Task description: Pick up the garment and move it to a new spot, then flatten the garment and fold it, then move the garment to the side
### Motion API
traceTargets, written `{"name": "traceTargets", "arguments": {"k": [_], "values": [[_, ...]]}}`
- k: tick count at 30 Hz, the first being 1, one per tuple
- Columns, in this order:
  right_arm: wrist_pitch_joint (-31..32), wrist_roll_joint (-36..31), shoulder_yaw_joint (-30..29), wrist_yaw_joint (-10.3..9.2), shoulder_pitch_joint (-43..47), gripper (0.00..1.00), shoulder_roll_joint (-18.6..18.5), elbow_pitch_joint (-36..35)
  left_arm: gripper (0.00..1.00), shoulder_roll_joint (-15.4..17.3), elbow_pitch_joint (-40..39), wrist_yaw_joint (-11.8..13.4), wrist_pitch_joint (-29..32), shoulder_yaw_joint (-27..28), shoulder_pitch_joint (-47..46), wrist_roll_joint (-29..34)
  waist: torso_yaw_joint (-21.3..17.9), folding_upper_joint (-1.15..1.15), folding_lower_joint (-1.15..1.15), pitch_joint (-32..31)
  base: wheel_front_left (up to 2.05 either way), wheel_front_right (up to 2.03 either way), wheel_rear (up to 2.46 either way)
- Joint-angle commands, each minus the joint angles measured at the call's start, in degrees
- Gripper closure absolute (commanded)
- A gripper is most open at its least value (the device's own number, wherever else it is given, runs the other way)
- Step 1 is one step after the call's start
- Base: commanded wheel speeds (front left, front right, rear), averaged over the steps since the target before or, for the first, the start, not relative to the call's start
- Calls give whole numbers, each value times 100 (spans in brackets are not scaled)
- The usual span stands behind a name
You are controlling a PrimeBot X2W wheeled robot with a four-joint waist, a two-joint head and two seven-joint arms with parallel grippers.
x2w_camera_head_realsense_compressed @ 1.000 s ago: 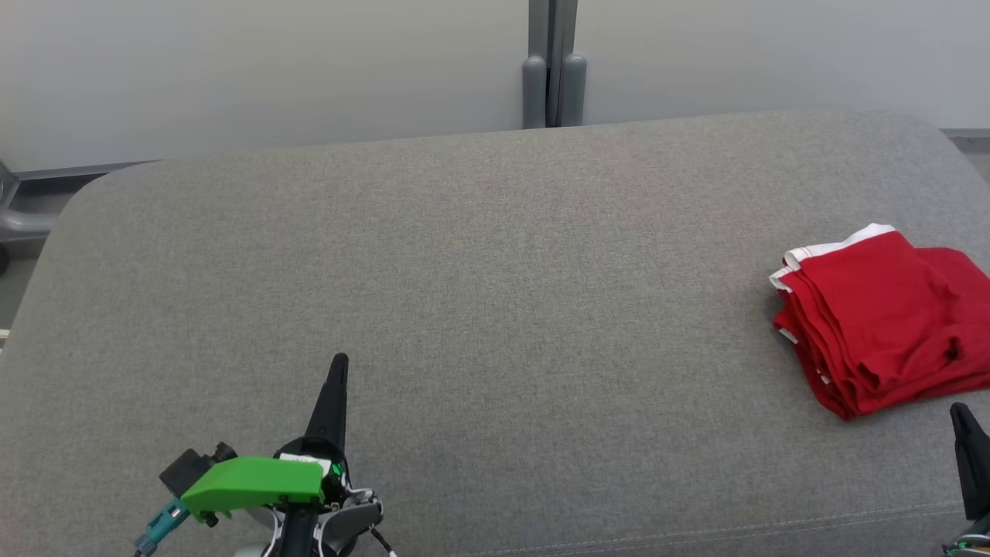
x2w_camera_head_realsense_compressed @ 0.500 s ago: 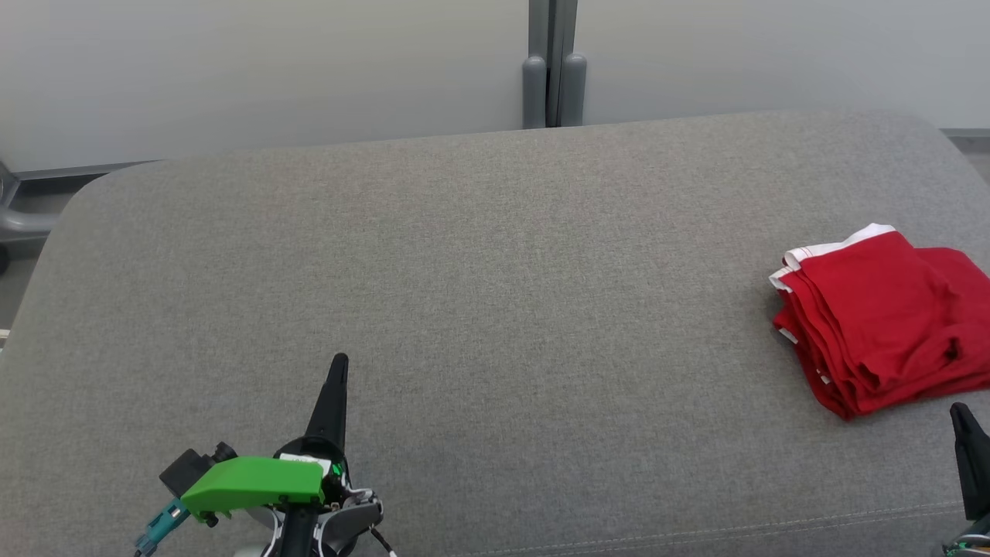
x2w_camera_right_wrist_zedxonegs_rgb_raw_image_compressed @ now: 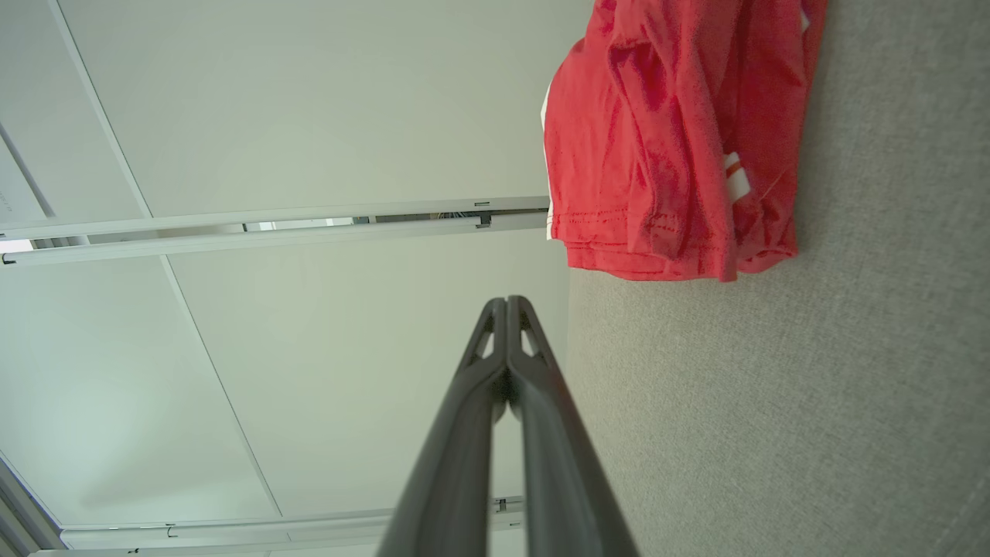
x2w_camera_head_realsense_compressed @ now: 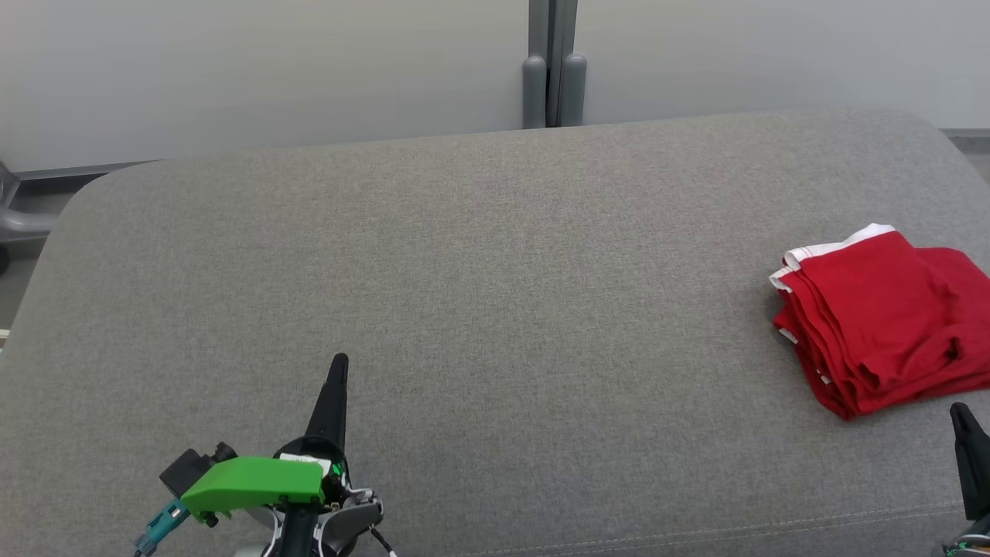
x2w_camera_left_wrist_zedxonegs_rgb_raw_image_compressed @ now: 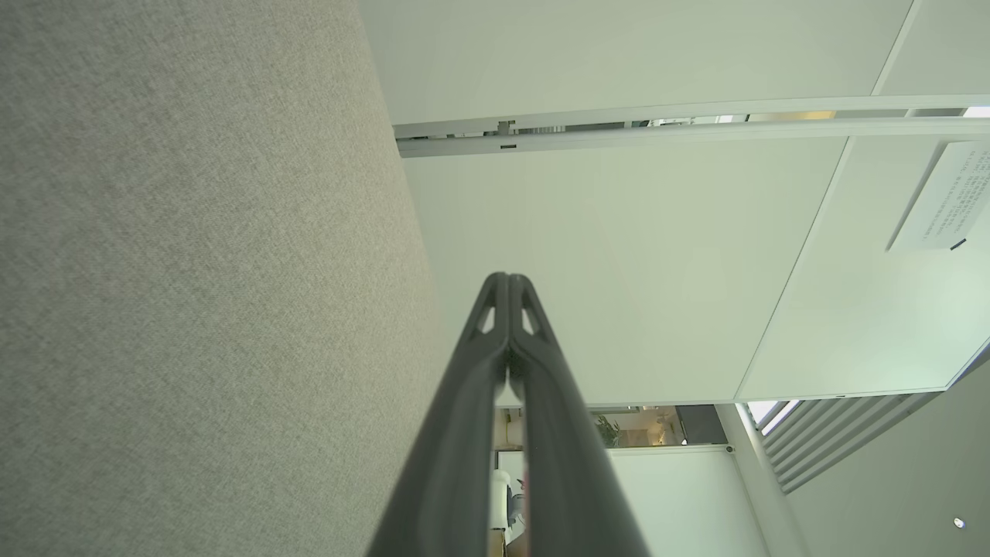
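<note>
Nothing has moved since the earlier frames: both arms and the cloth sit exactly as they did a second ago.

The left fingers (x2w_camera_left_wrist_zedxonegs_rgb_raw_image_compressed: 456, 449) are pressed together tip to tip with nothing between them, pointing past the far edge of the table toward the pale wall (x2w_camera_head_realsense_compressed: 271, 70). The right fingers (x2w_camera_right_wrist_zedxonegs_rgb_raw_image_compressed: 456, 449) are closed in the same way and also hold nothing. In the head view the left fingers (x2w_camera_head_realsense_compressed: 332, 402) rise as one dark spike above a green housing (x2w_camera_head_realsense_compressed: 255, 480) at the lower left. The right fingers (x2w_camera_head_realsense_compressed: 971, 464) stand at the lower right corner, near the cloth but apart from it.

Just beyond the right fingers lies the red garment (x2w_camera_head_realsense_compressed: 882, 317), a folded stack with white trim along its far edge, resting on the grey fabric-covered table (x2w_camera_head_realsense_compressed: 495, 271) at its right side. The right wrist view shows the garment (x2w_camera_right_wrist_zedxonegs_rgb_raw_image_compressed: 657, 139) in several layers, their hems lined up roughly rather than crisply. The rest of the table is bare grey fabric.

I judge the last step, moving the folded garment to the side, to be done or all but done, with both arms parked. If the stack must go further, the right fingers are the nearer pair. They would need to open and pinch through every layer at an edge, since a shallow grip would probably peel off the top fold and undo the stack.
</note>
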Motion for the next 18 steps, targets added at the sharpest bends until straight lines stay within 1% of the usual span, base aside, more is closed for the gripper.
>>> {"name": "traceTargets", "arguments": {"k": [1, 18], "values": [[20, 31, -9, 2, 38, 100, -24, -27, 100, 8, -17, -36, 6, 12, -60, -43, 0, 0, 0, 0, 0, 0, 0], [20, 31, -9, 2, 38, 100, -24, -27, 100, 8, -18, -36, 6, 12, -60, -43, 0, 0, 0, 0, 0, 0, 0]]}}
